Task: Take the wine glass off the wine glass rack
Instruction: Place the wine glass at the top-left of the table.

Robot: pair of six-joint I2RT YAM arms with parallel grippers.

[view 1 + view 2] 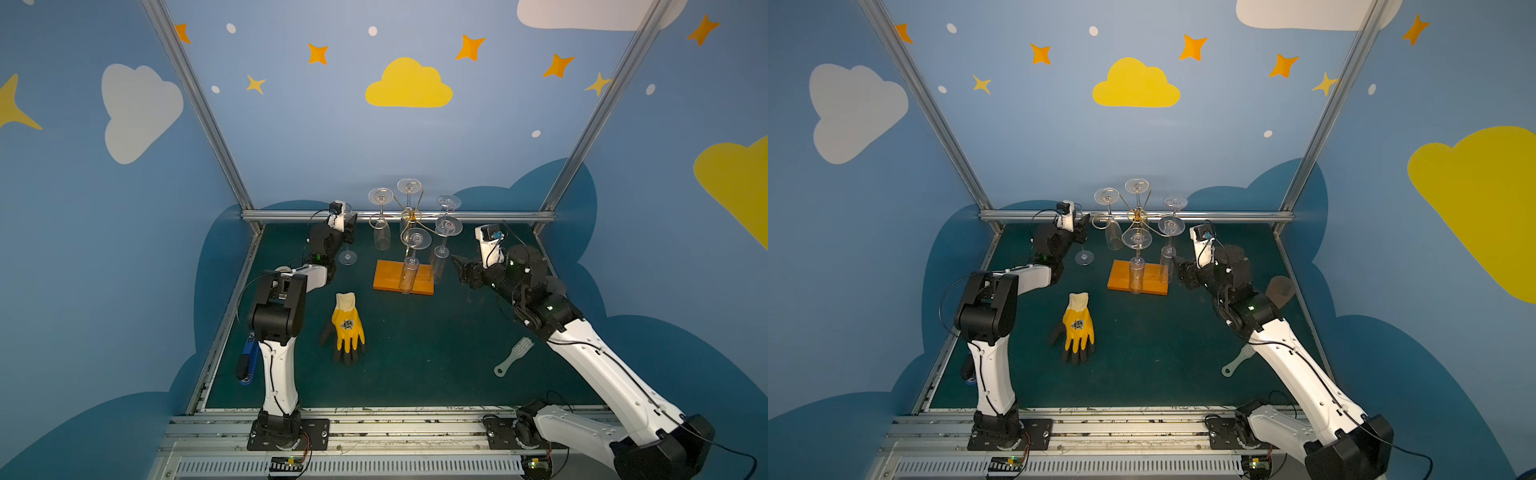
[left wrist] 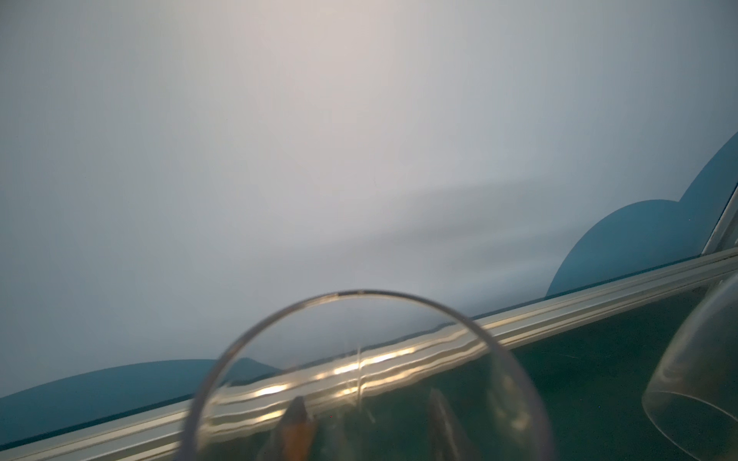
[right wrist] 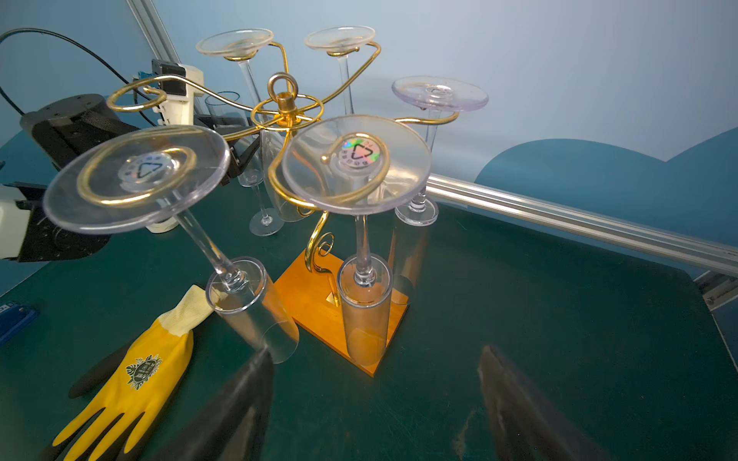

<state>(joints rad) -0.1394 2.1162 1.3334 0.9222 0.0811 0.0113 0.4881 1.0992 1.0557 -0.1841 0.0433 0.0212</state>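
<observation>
left pincer (image 1: 351, 227) clamped partway shut on the bowl of the wine glass (image 1: 348, 257). glass is upright, clear of the wine glass rack (image 1: 409, 216), just left of it by the back rail (image 1: 291, 215). can't tell if its foot touches the table (image 1: 415, 353). right pincer (image 1: 462, 270) wide open and empty, just right of the rack's orange base (image 1: 386, 280). five hanging glasses (image 1: 409, 185) on the rack.

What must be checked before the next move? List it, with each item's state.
1. The wine glass is off the wine glass rack: ok, one spiral arm is bare.
2. The left gripper is closed on the glass: ok.
3. Glass upright, foot down: ok.
4. Foot resting on the table: cannot tell.
5. The right gripper is open and empty: ok.
6. The glove lies apart from the glass: ok.
</observation>
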